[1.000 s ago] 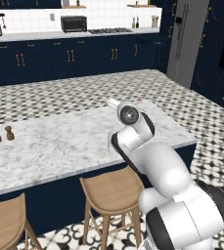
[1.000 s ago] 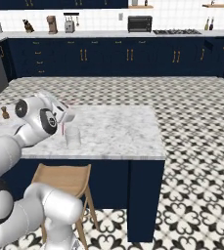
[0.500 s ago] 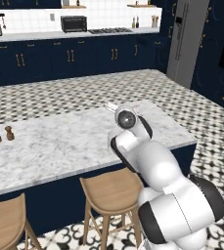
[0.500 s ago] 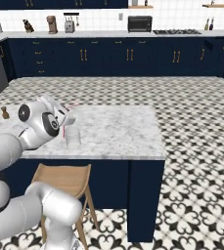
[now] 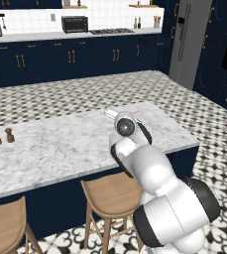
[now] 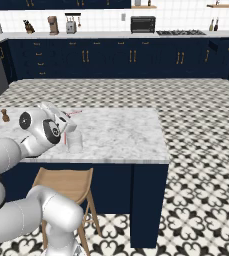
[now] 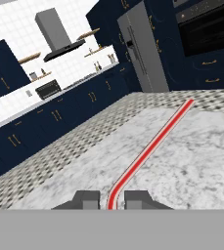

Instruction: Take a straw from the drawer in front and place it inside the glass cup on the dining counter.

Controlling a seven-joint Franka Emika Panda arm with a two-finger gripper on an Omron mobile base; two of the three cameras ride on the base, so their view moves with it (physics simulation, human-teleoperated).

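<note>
The gripper [image 7: 110, 200] is pinching the straw [image 7: 152, 144] at its near end, over the dining counter [image 6: 126, 135] above the glass cup [image 6: 75, 142] near its front edge; light, thin and probably bendy.

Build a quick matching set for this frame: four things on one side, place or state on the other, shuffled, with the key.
Things
1. straw
2. glass cup
3. two brown shakers
4. toaster oven

Place or state
A. on the far back worktop, against the white tiled wall
B. pinched between the tips of the gripper, reaching out over the marbled top
C. standing upright on the dining counter, near its front edge by the arm
D. side by side at the far end of the dining counter, away from the arm

Pairs: 1-B, 2-C, 3-D, 4-A
</note>
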